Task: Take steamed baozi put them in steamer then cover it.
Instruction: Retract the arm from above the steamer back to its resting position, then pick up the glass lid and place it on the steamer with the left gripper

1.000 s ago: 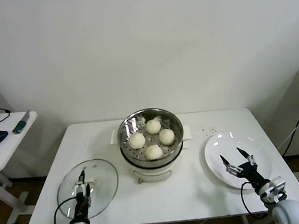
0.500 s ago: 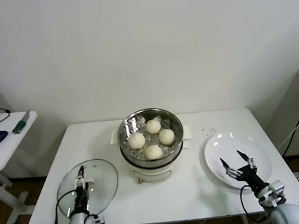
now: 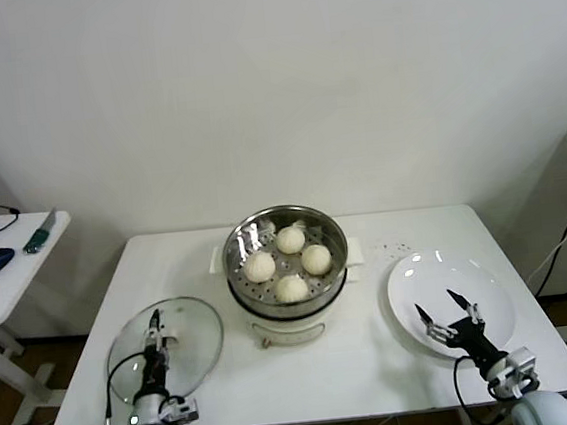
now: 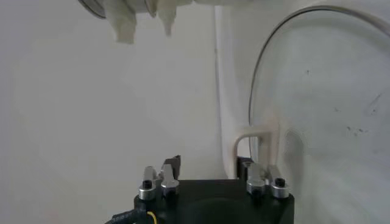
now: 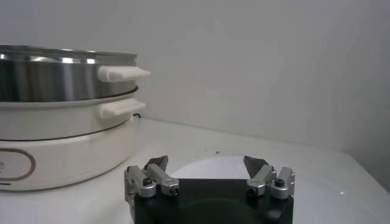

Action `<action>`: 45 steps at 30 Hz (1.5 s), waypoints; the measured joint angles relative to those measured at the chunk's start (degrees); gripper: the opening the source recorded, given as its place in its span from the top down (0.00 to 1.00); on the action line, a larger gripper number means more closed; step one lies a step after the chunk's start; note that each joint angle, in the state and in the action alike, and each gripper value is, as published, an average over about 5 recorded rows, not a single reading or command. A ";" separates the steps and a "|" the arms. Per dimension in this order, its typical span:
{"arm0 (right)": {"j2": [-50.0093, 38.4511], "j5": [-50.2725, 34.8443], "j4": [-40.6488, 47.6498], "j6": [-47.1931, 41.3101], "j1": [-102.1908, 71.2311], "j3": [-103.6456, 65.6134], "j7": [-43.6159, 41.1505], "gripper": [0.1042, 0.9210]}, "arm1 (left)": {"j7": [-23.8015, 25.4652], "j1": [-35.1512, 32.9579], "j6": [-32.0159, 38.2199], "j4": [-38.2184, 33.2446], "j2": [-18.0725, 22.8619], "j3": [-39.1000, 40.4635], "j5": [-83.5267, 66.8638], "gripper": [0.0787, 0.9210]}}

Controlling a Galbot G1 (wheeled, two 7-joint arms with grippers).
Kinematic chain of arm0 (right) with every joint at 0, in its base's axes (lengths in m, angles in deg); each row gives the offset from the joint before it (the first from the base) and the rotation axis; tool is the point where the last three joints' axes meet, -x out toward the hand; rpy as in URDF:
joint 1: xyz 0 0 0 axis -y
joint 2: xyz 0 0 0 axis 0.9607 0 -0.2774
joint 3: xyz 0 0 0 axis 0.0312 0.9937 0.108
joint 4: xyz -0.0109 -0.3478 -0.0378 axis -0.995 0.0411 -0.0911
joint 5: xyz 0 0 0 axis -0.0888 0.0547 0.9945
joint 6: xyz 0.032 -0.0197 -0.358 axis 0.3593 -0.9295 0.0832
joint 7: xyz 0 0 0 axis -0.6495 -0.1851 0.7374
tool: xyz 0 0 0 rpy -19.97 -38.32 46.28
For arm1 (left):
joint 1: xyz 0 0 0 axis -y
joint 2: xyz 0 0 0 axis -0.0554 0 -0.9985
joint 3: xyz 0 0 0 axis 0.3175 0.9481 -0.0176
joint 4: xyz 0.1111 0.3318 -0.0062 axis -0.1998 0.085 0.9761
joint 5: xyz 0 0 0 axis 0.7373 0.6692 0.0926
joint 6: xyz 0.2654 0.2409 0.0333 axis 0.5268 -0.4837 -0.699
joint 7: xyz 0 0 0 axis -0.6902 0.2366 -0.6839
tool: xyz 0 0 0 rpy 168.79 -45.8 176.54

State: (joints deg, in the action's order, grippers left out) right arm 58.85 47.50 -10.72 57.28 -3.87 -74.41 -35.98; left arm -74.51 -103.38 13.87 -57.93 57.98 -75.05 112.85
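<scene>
All four baozi [image 3: 289, 264] sit in the steamer [image 3: 284, 235]; only covering remains. Left pincer [image 3: 154, 347] straddles the glass lid's handle [image 4: 256, 149], grip unclear; right pincer [image 3: 453, 320] open.

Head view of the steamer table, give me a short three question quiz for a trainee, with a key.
1. How many baozi lie in the steamer?
2. True or false: the glass lid is on the steamer.
3. Which end effector is at the lid's handle: A left, B right?

Key: 1. Four. 2. False; it lies on the table, to the steamer's left. 3. A; the right one hovers with its fingers spread over the empty white plate.
</scene>
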 measured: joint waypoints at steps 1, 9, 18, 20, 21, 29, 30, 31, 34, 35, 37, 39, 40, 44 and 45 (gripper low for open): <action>0.11 0.12 0.07 0.09 0.00 0.00 -0.05 0.12 | 0.00 0.10 0.06 0.18 0.00 0.01 -0.03 0.45; 0.59 0.70 0.50 0.59 0.01 -0.04 -0.36 0.12 | -0.06 0.28 0.53 0.44 -0.37 0.01 -0.64 0.73; 0.30 0.89 0.76 0.72 0.47 -0.06 -0.56 0.12 | 0.13 -1.37 -0.80 -2.96 -1.64 -0.37 -2.07 0.93; 0.09 0.89 0.78 0.73 0.69 -0.05 -0.56 0.12 | 0.35 -2.08 -1.36 -4.47 -2.08 -0.59 -2.56 0.93; -0.03 0.89 0.78 0.73 0.81 -0.04 -0.56 0.12 | 0.47 -2.49 -1.68 -5.32 -2.31 -0.73 -2.81 0.93; -0.98 0.93 0.85 0.55 1.72 0.38 -0.45 0.12 | 2.01 -6.42 -6.14 -14.56 -4.70 -1.47 -3.87 0.93; -1.12 0.96 0.89 0.50 1.85 0.46 -0.40 0.12 | 2.29 -6.88 -6.90 -15.96 -5.04 -1.45 -3.95 0.93; -1.27 1.00 0.93 0.45 1.98 0.55 -0.34 0.12 | 2.58 -7.29 -7.68 -17.38 -5.38 -1.40 -4.05 0.93; -1.75 1.14 1.10 0.23 2.44 0.87 -0.14 0.12 | 3.59 -8.12 -10.05 -21.60 -6.50 -1.12 -4.41 0.93; -1.91 1.19 1.16 0.14 2.60 0.99 -0.10 0.12 | 3.95 -8.26 -10.80 -22.91 -6.92 -0.98 -4.49 0.93; -2.23 1.32 1.26 -0.07 2.94 1.25 -0.03 0.12 | 4.79 -8.37 -12.27 -25.32 -7.85 -0.62 -4.66 0.93; -2.53 1.48 1.36 -0.31 3.32 1.55 0.07 0.12 | 5.75 -8.19 -13.65 -27.39 -8.88 -0.05 -4.85 0.93; -2.67 1.55 1.41 -0.43 3.53 1.71 0.14 0.12 | 6.28 -7.96 -14.33 -28.35 -9.43 0.34 -4.93 0.93; -2.96 1.89 1.69 -0.90 4.40 2.36 0.53 0.12 | 8.73 -5.99 -16.84 -31.57 -11.72 2.74 -4.86 0.93; -2.97 1.99 1.76 -1.00 4.62 2.53 0.63 0.12 | 9.46 -5.24 -17.42 -32.17 -12.25 3.60 -4.72 0.93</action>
State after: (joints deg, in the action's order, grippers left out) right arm 55.88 49.49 -8.96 56.27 0.75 -71.88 -35.35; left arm -65.05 -108.62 -3.54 -90.10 45.73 -71.44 108.13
